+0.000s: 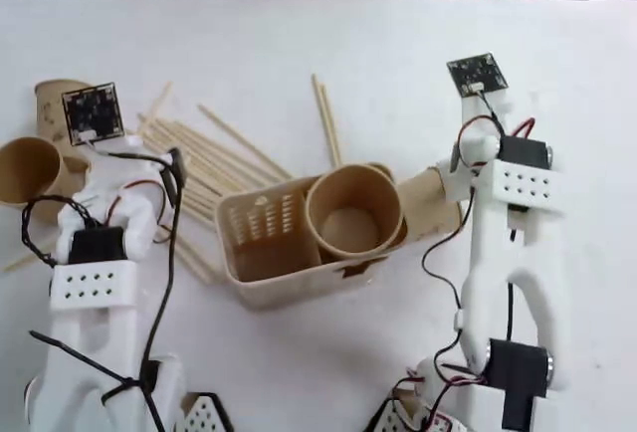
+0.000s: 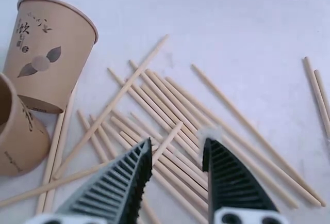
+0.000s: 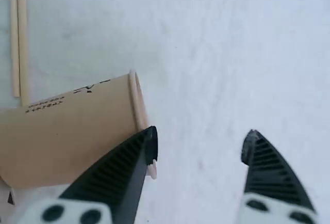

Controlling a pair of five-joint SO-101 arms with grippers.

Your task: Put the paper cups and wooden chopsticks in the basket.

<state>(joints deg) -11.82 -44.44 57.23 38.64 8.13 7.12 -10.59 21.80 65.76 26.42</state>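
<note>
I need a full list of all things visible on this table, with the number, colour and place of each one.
table: one, white, under everything
basket: one, cream, at the table's middle
paper cups: four, tan; one upright in the basket, one on its side by the right arm, two by the left arm
wooden chopsticks: many, pale, loose between the left arm and the basket; two more behind the basket
left gripper: black, open, over the chopsticks
right gripper: black, open, beside the lying cup's rim
</note>
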